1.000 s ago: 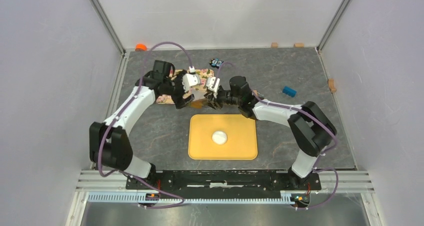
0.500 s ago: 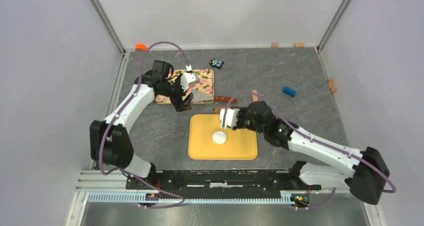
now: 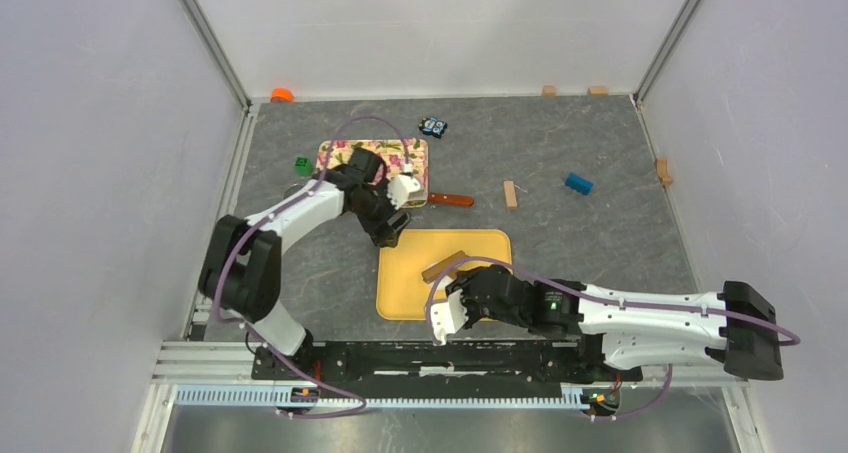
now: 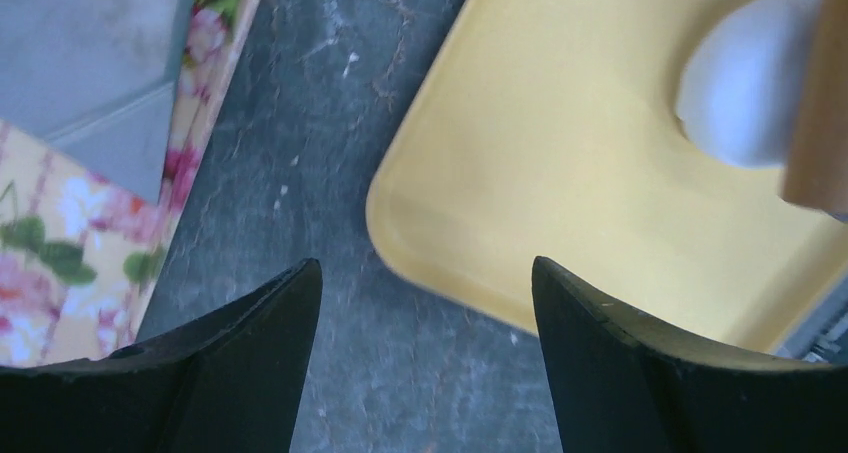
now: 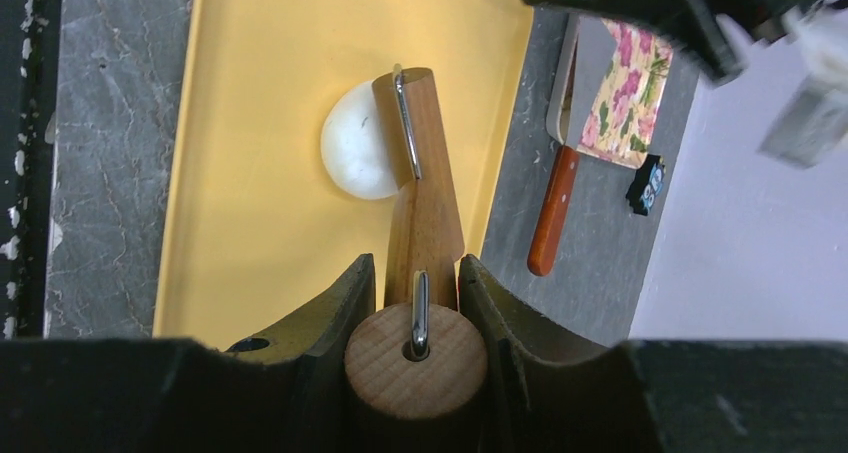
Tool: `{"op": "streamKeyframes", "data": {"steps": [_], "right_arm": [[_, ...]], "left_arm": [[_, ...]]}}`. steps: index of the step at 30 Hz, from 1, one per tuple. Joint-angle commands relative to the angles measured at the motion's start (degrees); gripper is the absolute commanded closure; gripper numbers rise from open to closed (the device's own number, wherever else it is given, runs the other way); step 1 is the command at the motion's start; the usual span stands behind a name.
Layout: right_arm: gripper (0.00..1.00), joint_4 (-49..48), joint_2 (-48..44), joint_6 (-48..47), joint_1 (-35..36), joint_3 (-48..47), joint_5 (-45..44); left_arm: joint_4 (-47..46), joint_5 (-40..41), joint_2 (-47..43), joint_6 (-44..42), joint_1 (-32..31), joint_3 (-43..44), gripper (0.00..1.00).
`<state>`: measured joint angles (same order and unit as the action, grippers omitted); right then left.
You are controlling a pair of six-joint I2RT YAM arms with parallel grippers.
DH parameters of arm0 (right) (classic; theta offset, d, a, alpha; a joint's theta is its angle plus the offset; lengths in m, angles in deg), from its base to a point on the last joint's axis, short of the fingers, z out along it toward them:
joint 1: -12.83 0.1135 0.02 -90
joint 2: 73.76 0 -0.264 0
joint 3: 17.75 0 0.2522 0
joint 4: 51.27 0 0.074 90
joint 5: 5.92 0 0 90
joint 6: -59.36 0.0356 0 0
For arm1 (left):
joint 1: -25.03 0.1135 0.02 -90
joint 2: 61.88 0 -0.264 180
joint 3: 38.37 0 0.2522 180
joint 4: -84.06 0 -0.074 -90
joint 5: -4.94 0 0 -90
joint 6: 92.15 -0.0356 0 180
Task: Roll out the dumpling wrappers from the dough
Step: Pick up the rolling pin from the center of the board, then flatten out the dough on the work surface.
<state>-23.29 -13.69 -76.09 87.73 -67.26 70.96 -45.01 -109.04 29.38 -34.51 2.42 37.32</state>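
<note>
The dough (image 5: 352, 155) is a smooth white round lump on the yellow board (image 5: 260, 93). My right gripper (image 5: 415, 273) is shut on a wooden roller (image 5: 420, 173), whose far end lies over the dough's right side. In the top view the roller (image 3: 443, 266) and right gripper (image 3: 460, 279) hide part of the dough. My left gripper (image 4: 425, 273) hangs open and empty above the grey table, beside the board's back-left corner (image 4: 420, 213); the dough (image 4: 735, 83) and roller (image 4: 820, 93) show at its upper right. No dumpling wrappers are in view.
A floral board (image 3: 345, 156) lies behind the yellow board (image 3: 400, 293), with a cleaver on it, its red handle (image 3: 455, 200) sticking out right. A wooden block (image 3: 510, 194), a blue block (image 3: 578, 183), a green piece (image 3: 302, 164) and a small black item (image 3: 432, 127) lie scattered.
My right arm swung from the back of the table round to the near side, bringing the roller over the dough. My left gripper moved from the floral board to the yellow board's corner.
</note>
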Motion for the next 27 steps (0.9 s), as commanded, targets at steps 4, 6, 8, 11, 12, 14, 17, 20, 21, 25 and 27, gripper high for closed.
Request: {"op": "streamKeyframes", "data": {"steps": [4,6,8,11,12,14,17,20,21,25,27], "right_arm": [[1.0,3.0,-0.6,1.4,2.5,-4.0,-2.9],[1.0,4.5,-0.2,1.9,3.8,-3.7,-3.5],[1.0,5.1,-0.2,3.0,4.3,-3.1,-3.8],[1.0,3.0,-1.4,3.2,4.5,-1.1,-3.1],[1.0,1.9,-1.5,2.8,4.5,-0.1,-2.8],[1.0,0.3,-0.5,1.9,4.5,1.5,-2.1],[1.0,-0.3,2.4,1.1,4.5,2.0,0.0],[1.0,0.2,4.0,1.3,4.4,1.9,2.2],[1.0,1.4,4.2,1.8,4.5,1.5,2.7],[1.0,7.0,2.2,5.0,6.8,-0.3,-0.4],[1.0,9.4,1.4,6.1,8.1,-1.5,-1.3]], "left_arm": [[-8.1,14.5,10.5,-0.5,-9.5,3.4,0.18],[-7.8,16.0,13.3,-0.3,-10.3,5.1,0.2],[-6.8,16.4,15.2,0.2,-10.4,6.1,0.24],[-6.8,15.9,16.3,0.3,-10.5,5.2,0.31],[-6.7,15.3,16.6,0.4,-10.4,4.9,0.35],[-6.8,14.1,16.7,0.1,-10.5,4.0,0.43],[-6.8,12.4,16.3,-0.5,-10.6,2.4,0.57],[-6.8,12.7,16.8,-0.5,-10.6,1.7,0.68],[-7.0,13.0,17.0,-0.3,-10.6,1.5,0.72],[-8.4,14.1,17.5,1.2,-10.6,0.7,0.89],[-8.9,14.7,17.5,1.7,-10.6,0.6,0.98]]}}
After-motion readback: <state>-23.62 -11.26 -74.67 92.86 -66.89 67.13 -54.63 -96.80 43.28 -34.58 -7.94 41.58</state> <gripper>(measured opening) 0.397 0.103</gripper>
